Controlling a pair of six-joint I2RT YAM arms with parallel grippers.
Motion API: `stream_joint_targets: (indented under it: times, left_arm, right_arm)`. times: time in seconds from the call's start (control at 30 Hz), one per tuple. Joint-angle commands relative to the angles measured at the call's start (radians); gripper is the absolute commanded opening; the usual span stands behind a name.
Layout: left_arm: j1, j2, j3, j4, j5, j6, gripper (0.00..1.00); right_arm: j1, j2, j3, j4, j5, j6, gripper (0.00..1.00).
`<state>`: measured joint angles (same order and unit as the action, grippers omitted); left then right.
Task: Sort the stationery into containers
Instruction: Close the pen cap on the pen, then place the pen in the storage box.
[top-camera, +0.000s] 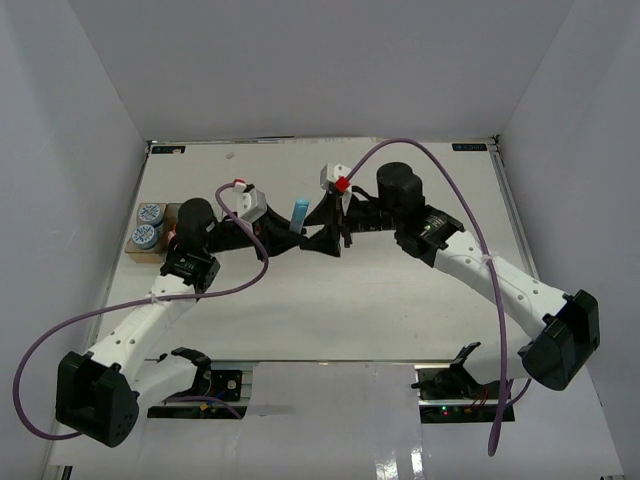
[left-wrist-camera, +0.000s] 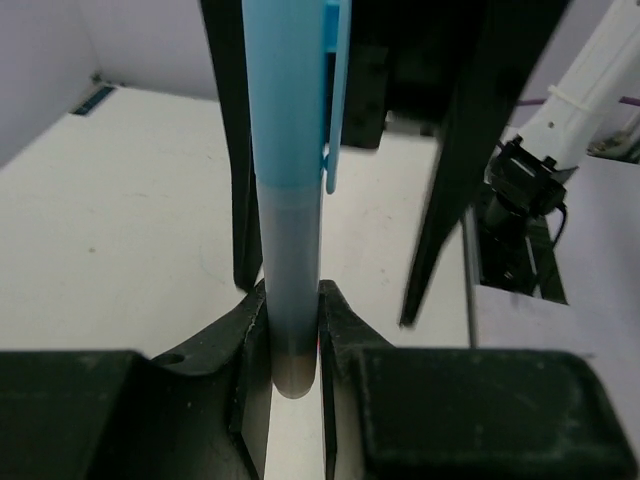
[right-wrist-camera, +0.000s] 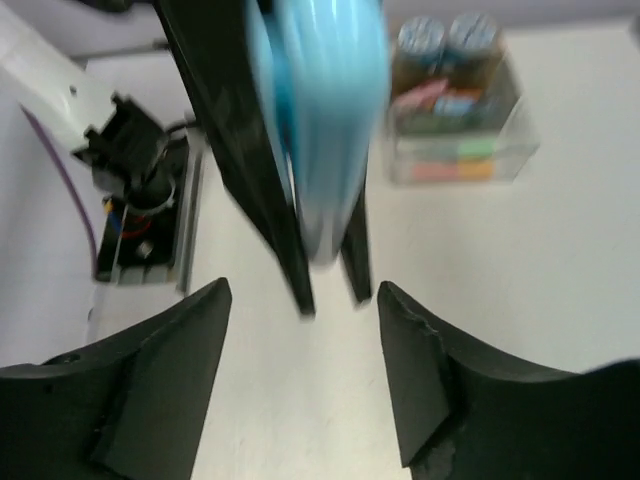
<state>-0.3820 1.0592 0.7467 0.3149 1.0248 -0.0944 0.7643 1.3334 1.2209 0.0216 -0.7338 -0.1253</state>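
The left tool (left-wrist-camera: 293, 340) is closed on a light blue pen (left-wrist-camera: 290, 150). It pinches the pen's greyish lower barrel between both fingers, and the pale tip pokes out just below them. In the left wrist view the pen stands upright, with its clip on the right side of the barrel. The tip is well clear of the white counter (top-camera: 400, 300).

The right tool (right-wrist-camera: 305, 370) is open, its two black fingers spread well apart with nothing between them. In the right wrist view the pen appears blurred just ahead of that gap, flanked by the left tool's fingers. From above, the two arms meet over the middle of the counter's far half, with the pen between them.

The containers sit well to the left, near the counter's left edge. A tan bin (top-camera: 140, 256) holds two round blue-and-white rolls, one (top-camera: 149, 213) beyond the other (top-camera: 146, 236). Next to it, a clear bin (right-wrist-camera: 525, 140) holds pastel pieces in pink, green and orange.
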Motion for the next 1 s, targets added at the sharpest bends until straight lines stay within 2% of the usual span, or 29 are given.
stream_joint_targets:
  times: [0.0,0.2,0.27,0.3,0.33,0.4,0.43,0.57,0.67,0.8,0.97]
  left_arm:
    - [0.002,-0.085,0.015,0.07,-0.098,0.016,0.0]
    - [0.002,-0.125,-0.061,-0.103,-0.256,0.07,0.0]
    - [0.003,-0.133,-0.056,-0.176,-0.368,0.076,0.0]
    - [0.003,-0.131,-0.052,-0.201,-0.412,0.076,0.0]
    - [0.003,-0.127,-0.035,-0.235,-0.521,0.076,0.0]
    - [0.003,-0.09,-0.006,-0.365,-0.654,0.07,0.0]
    - [0.006,-0.07,0.012,-0.413,-0.792,0.068,0.0]
    - [0.054,0.056,0.1,-0.649,-1.064,0.052,0.0]
    - [0.164,0.145,0.126,-0.727,-1.094,0.019,0.0]
    - [0.3,0.208,0.134,-0.731,-1.083,0.016,0.02]
    - [0.344,0.318,0.184,-0.732,-1.083,0.053,0.08]
  right_arm:
    - [0.015,-0.005,-0.005,-0.276,0.036,-0.039,0.69]
    - [-0.026,-0.149,0.088,-0.367,0.155,-0.082,0.91]
    - [-0.03,-0.183,0.083,-0.399,0.216,-0.085,0.97]
    - [-0.03,-0.216,0.063,-0.405,0.23,-0.085,0.97]
    - [-0.031,-0.233,0.045,-0.407,0.244,-0.08,0.95]
    - [-0.03,-0.276,-0.016,-0.404,0.289,-0.063,0.91]
    - [-0.03,-0.292,-0.043,-0.404,0.306,-0.047,0.9]
    - [-0.031,-0.385,-0.188,-0.347,0.415,0.012,0.9]
    - [-0.031,-0.439,-0.288,-0.316,0.473,0.047,0.9]
    - [-0.031,-0.519,-0.379,-0.296,0.493,0.061,0.9]
    - [-0.03,-0.631,-0.455,-0.305,0.493,0.067,0.9]
